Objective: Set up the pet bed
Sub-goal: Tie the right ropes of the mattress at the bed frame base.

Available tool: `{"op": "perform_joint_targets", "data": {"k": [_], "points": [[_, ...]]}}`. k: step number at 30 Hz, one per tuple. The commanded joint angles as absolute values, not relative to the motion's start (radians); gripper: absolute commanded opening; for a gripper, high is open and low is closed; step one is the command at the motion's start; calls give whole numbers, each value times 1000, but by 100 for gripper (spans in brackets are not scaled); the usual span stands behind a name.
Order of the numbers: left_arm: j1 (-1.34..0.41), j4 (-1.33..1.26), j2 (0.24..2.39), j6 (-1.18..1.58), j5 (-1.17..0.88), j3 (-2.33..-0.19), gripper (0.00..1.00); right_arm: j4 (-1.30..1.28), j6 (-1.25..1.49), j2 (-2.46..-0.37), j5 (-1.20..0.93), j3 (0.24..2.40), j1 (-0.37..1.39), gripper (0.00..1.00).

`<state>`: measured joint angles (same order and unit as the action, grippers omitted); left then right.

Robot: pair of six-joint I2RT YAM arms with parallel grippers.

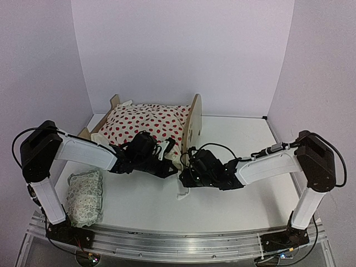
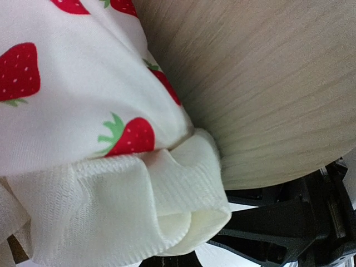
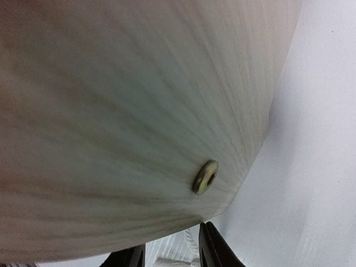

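Note:
The pet bed [image 1: 194,118] stands at the back middle, its plywood headboard to the right and its low footboard [image 1: 114,102] to the left. A cream blanket [image 1: 146,123] printed with red strawberries covers it and hides the mattress. My left gripper [image 1: 164,151] is at the bed's near side, shut on the blanket's ruffled edge [image 2: 167,211], right beside the headboard [image 2: 267,83]. My right gripper [image 1: 183,173] is low at the headboard's near corner. In the right wrist view its fingers [image 3: 214,250] stand apart under the headboard [image 3: 122,111], with white ruffle showing between them.
A small pale green-patterned pillow [image 1: 86,197] lies at the near left beside the left arm's base. A loose bit of white ruffle [image 1: 183,192] hangs onto the table below the right gripper. A brass fitting [image 3: 205,177] sits in the headboard. Purple walls enclose the table.

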<state>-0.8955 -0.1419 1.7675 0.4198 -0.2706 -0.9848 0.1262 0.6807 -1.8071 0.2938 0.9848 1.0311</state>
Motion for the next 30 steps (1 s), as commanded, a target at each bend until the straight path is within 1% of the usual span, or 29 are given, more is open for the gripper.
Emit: {"op": "perform_joint_targets", "data": {"k": [1, 5, 11, 19, 25, 30], "points": [[-888, -189, 1726, 417, -289, -979, 0, 149, 644, -1823, 404, 1037, 1047, 35], [-884, -193, 1733, 414, -290, -983, 0, 142, 622, -1842, 470, 1074, 1067, 34], [-876, -194, 1760, 407, -302, -1014, 0, 116, 609, -1824, 627, 1081, 1071, 32], [-876, -193, 1799, 410, -313, -1062, 0, 59, 553, -1799, 694, 1089, 1063, 28], [-876, -213, 1855, 407, -335, -1121, 0, 12, 547, -1714, 616, 1029, 987, 28], [-876, -223, 1914, 405, -352, -1189, 0, -35, 500, -1692, 557, 1040, 961, 28]]}}
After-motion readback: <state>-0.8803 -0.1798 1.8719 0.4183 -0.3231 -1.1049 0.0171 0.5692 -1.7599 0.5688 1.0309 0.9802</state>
